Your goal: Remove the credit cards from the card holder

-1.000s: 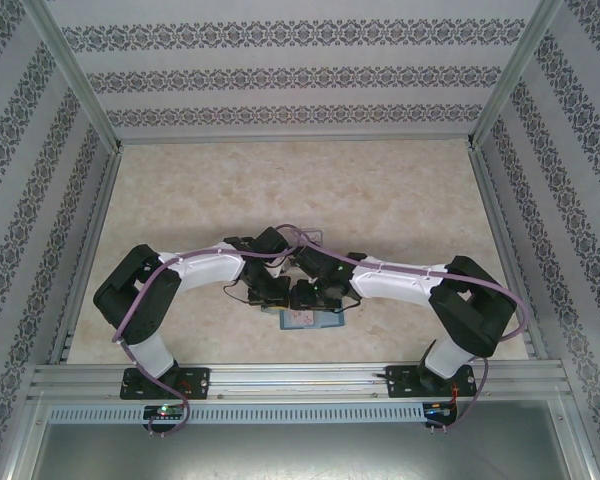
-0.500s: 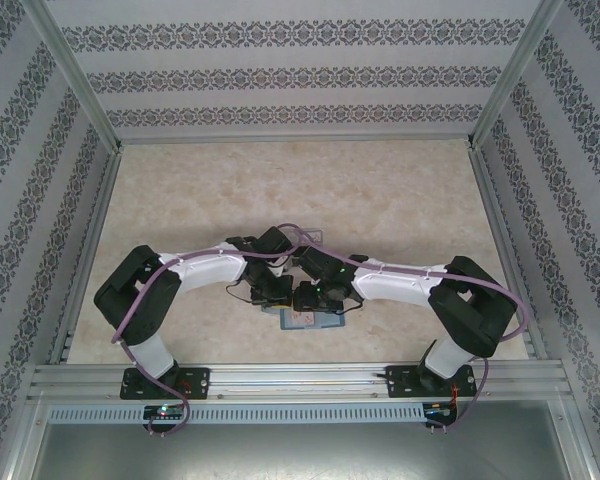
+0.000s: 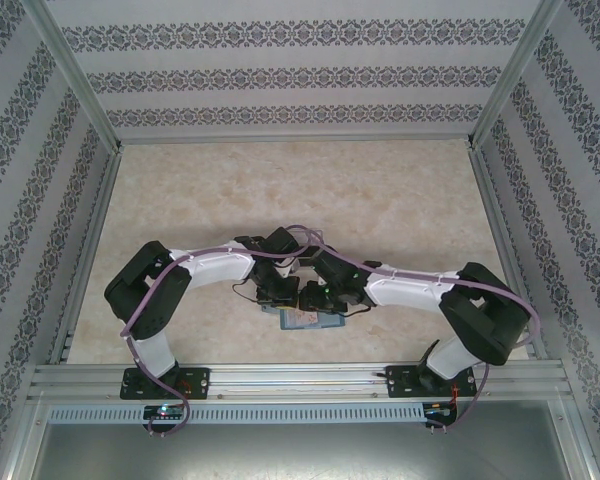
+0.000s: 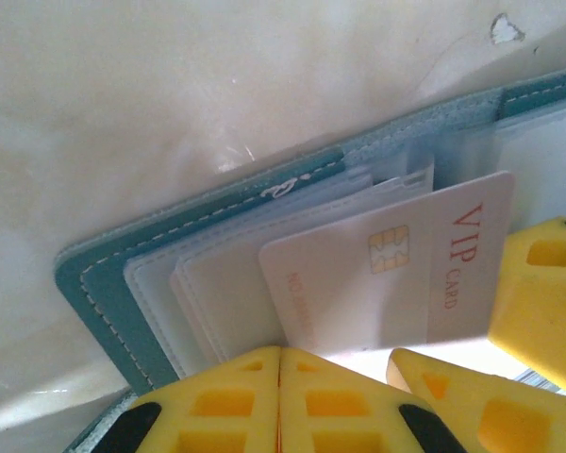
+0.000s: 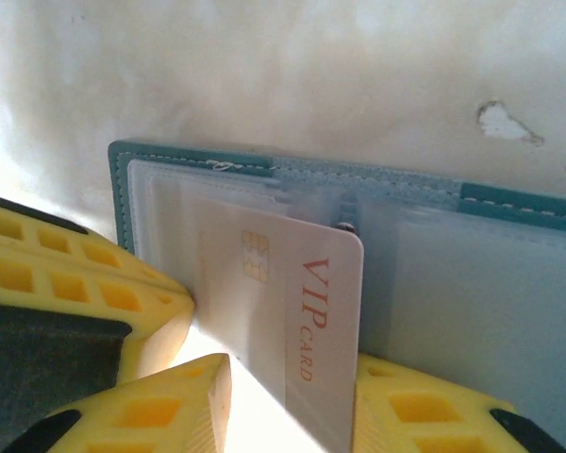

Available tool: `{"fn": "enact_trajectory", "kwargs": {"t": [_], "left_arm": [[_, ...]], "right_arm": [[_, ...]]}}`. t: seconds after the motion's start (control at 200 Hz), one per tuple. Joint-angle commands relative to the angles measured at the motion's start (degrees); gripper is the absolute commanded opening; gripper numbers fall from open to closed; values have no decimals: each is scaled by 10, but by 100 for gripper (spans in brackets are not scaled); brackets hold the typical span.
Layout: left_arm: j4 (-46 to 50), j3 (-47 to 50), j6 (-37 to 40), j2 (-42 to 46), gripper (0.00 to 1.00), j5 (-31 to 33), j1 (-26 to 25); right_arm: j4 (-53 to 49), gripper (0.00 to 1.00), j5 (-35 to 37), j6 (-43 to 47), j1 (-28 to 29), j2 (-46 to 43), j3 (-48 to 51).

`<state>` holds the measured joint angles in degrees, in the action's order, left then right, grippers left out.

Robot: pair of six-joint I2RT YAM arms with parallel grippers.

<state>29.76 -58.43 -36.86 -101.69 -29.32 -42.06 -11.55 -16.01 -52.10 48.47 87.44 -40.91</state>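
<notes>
The left gripper (image 4: 279, 357) is clenched at the open card holder (image 4: 94, 283); the right gripper (image 5: 292, 377) straddles the VIP card (image 5: 283, 283), grip unclear.

top camera: fixed high off the 6 o'clock edge of the table (image 3: 380, 200), looking down toward 12 over all of it. the 2 wrist cameras look down from very close; both share the open card holder (image 4: 94, 283) and its vip card (image 4: 377, 274).
</notes>
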Motion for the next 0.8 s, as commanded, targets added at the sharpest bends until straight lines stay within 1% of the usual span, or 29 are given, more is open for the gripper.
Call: {"fn": "enact_trajectory", "kwargs": {"t": [0.0, 0.235, 0.31, 0.54, 0.794], "left_arm": [[43, 1, 20, -19, 9, 31, -10], [53, 2, 23, -13, 9, 43, -10], [54, 3, 24, -10, 9, 47, -10], [63, 0, 25, -1, 9, 54, -10], [79, 3, 30, 19, 9, 74, -10]], "right_arm": [[47, 34, -26, -19, -6, -26, 21], [57, 25, -29, -26, -20, -64, 47], [57, 21, -36, -24, -25, -66, 50], [43, 13, -29, -18, -30, -68, 54], [-15, 11, 7, -3, -35, -80, 53]]}}
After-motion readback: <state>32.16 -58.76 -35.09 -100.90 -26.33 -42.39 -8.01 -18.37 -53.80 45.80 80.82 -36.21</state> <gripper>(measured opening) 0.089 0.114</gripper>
